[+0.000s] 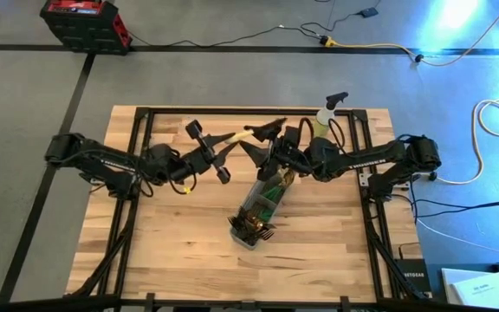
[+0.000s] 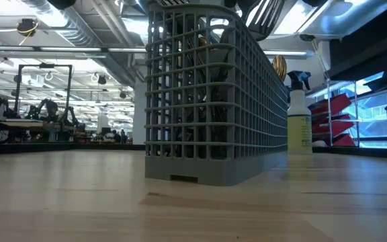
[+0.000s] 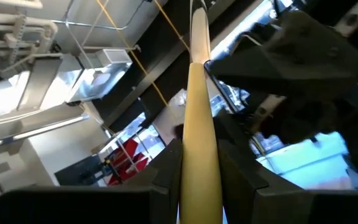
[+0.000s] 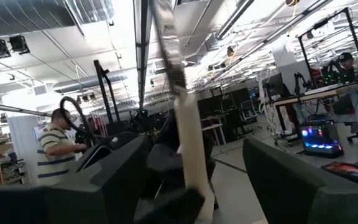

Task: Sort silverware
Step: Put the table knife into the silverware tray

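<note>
Handover geometry decided the coming move. My left gripper (image 1: 225, 149) held a cream-handled utensil (image 1: 243, 136), jaws clenched on its handle, the long axis running rightward toward my right gripper (image 1: 262, 143). Those jaws stood released, flanking the far end above the bench (image 1: 145, 251). The caddy (image 1: 258, 212), holding other silverware, lay nearer my right arm.

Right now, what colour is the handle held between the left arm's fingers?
Cream-yellow; the handle shows best in the left wrist view.
</note>
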Robot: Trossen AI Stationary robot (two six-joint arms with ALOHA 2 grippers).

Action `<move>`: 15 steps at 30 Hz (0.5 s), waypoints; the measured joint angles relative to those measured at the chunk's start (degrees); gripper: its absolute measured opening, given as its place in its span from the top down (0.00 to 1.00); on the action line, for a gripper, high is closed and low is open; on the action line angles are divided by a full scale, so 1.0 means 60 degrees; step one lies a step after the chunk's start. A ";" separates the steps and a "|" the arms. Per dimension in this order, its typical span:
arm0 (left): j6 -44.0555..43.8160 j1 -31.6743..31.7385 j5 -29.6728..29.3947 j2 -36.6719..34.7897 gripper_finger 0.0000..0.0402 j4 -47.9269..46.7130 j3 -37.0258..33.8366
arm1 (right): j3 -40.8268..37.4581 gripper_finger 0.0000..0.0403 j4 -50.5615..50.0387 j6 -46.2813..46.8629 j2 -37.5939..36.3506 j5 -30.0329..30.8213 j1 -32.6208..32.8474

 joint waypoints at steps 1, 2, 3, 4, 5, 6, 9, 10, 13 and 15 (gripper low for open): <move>-0.0040 0.0001 0.0024 0.0065 0.85 -0.0011 0.0000 | 0.0000 0.38 -0.0028 -0.0003 0.0000 0.0027 -0.0014; -0.0077 0.0016 0.0062 0.0153 0.85 0.0009 0.0006 | 0.0000 0.38 -0.0038 -0.0003 0.0000 0.0031 -0.0018; -0.0086 0.0029 0.0069 0.0206 0.85 0.0018 0.0042 | 0.0000 0.38 -0.0034 -0.0003 0.0000 0.0035 -0.0021; -0.0086 0.0025 0.0068 0.0281 0.85 0.0007 0.0081 | 0.0000 0.38 -0.0013 -0.0017 0.0000 0.0042 -0.0028; -0.0082 0.0004 0.0061 0.0359 0.85 0.0011 0.0141 | 0.0000 0.38 -0.0002 -0.0039 0.0000 0.0049 -0.0075; -0.0046 -0.0028 0.0065 0.0425 0.85 0.0004 0.0222 | 0.0000 0.38 -0.0013 -0.0043 0.0000 0.0056 -0.0079; 0.0106 -0.0062 0.0096 0.0553 0.85 0.0008 0.0428 | 0.0000 0.42 -0.0220 -0.0022 0.0000 0.0126 -0.0079; 0.0171 -0.0062 0.0118 0.0564 0.85 0.0011 0.0462 | -0.0002 0.44 -0.0269 -0.0018 0.0002 0.0126 -0.0079; 0.0193 -0.0053 0.0107 0.0604 0.85 -0.0029 0.0564 | -0.0004 0.53 -0.0326 -0.0018 0.0000 0.0121 -0.0065; 0.0148 -0.0051 0.0106 0.0604 0.85 -0.0053 0.0568 | -0.0004 0.61 -0.0332 -0.0018 0.0000 0.0096 -0.0065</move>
